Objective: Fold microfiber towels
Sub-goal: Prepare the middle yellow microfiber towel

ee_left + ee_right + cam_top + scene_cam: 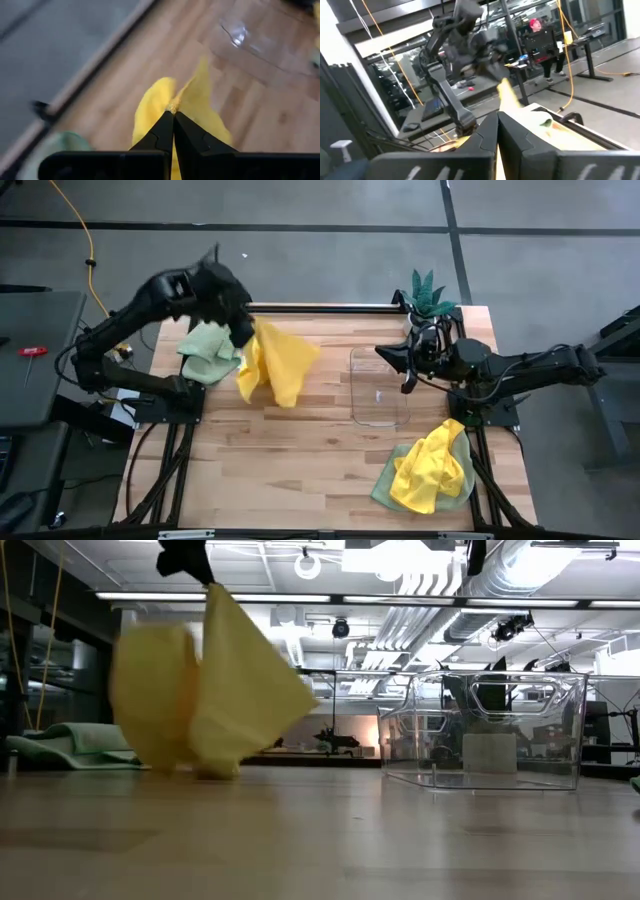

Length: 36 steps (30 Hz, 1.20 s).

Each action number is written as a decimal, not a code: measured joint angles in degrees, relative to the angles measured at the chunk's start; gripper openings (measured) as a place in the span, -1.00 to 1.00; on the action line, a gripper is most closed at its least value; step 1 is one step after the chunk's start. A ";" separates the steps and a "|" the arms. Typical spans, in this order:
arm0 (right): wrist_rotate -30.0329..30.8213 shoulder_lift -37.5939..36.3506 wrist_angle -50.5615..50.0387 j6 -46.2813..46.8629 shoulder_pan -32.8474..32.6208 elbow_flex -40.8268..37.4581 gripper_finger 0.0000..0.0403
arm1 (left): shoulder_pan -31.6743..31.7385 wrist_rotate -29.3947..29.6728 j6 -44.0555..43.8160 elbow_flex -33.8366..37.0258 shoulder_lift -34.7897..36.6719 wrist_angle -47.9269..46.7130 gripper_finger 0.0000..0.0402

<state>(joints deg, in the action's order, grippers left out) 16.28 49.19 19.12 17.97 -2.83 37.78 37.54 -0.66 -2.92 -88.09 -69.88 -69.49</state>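
- I have my left gripper in the upper left of the high view, its two fingers pressed together on one corner of a yellow towel. I judge I hold it by a corner so that the cloth hangs open below and can be spread flat for folding.
- In the low view this yellow towel hangs from the top left of the frame in loose pleats, its lower edge bunched at the table, so it is not yet flat.
- In my left wrist view the fingers meet at a point with the yellow fabric pinched between their tips.
- Just left of the hanging cloth in the high view lies a green towel, crumpled, not yet folded.
- At the lower right of the high view sits a heap of more towels, yellow over green, waiting their turn.
- A clear bin stands right of centre; as far as I can see, it holds no towels.
- My right gripper waits at the bin's right side, fingers together and holding nothing.
- A potted plant stands at the upper right, apart from the work.
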 joint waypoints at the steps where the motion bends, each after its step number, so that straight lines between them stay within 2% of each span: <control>1: -0.32 0.00 0.13 0.09 0.00 0.00 -1.00 | 0.70 0.00 1.28 -1.64 -0.35 -0.38 -1.00; 4: -0.38 0.00 0.20 0.07 -0.30 0.00 -1.00 | 0.18 -1.40 4.53 -5.27 -0.51 -0.58 -1.00; 7: -0.42 0.00 0.32 0.05 -0.31 0.00 -1.00 | -3.79 -3.45 5.53 -6.87 0.15 -0.61 -1.00; 11: -0.42 0.24 0.48 -0.29 -0.31 0.00 -1.00 | -13.91 -4.04 3.63 -6.96 0.84 -1.92 -1.00; 15: -0.44 2.67 -2.58 -1.10 -0.31 1.96 -0.89 | -27.77 0.32 -1.08 -5.35 0.46 -3.00 -1.00; 18: -0.47 6.83 -9.81 -3.18 -0.31 6.63 -0.68 | -37.21 5.14 -5.46 -0.84 -0.17 -2.79 -1.00; 20: -1.19 10.11 -15.43 -4.30 -0.31 10.21 -0.53 | -42.16 6.14 -8.72 2.86 -0.82 -1.88 -1.00; 26: -4.96 19.91 -28.70 -6.68 -0.15 21.76 -0.21 | -54.12 2.70 -19.90 15.70 -3.24 3.97 -1.00; 28: -7.13 22.86 -32.82 -7.03 0.08 25.01 -0.15 | -57.35 0.81 -24.33 19.18 -4.23 8.74 -1.00; 32: -16.29 28.59 -35.76 -7.96 0.42 28.89 -0.10 | -63.43 -0.90 -33.09 25.25 -5.65 16.67 -1.00; 36: -23.83 34.18 -34.57 -7.08 0.49 29.75 -0.10 | -68.08 -0.87 -41.44 29.38 -7.56 22.95 -1.00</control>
<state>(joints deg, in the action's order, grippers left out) -7.55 83.37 -15.44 10.89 -2.34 67.53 -30.54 -1.54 -44.36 -58.71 -77.44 -46.53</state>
